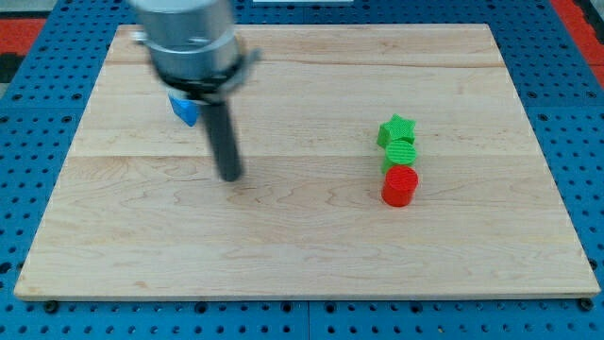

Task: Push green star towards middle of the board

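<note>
The green star lies on the wooden board at the view's right of centre. A second green block, rounded in shape, touches it just below, and a red cylinder sits directly below that, so the three form a short column. My tip rests on the board left of centre, well to the left of the green star and slightly lower than it. It touches no block.
A blue block lies at the upper left, partly hidden behind the arm's grey body; its shape is unclear. The board sits on a blue perforated table.
</note>
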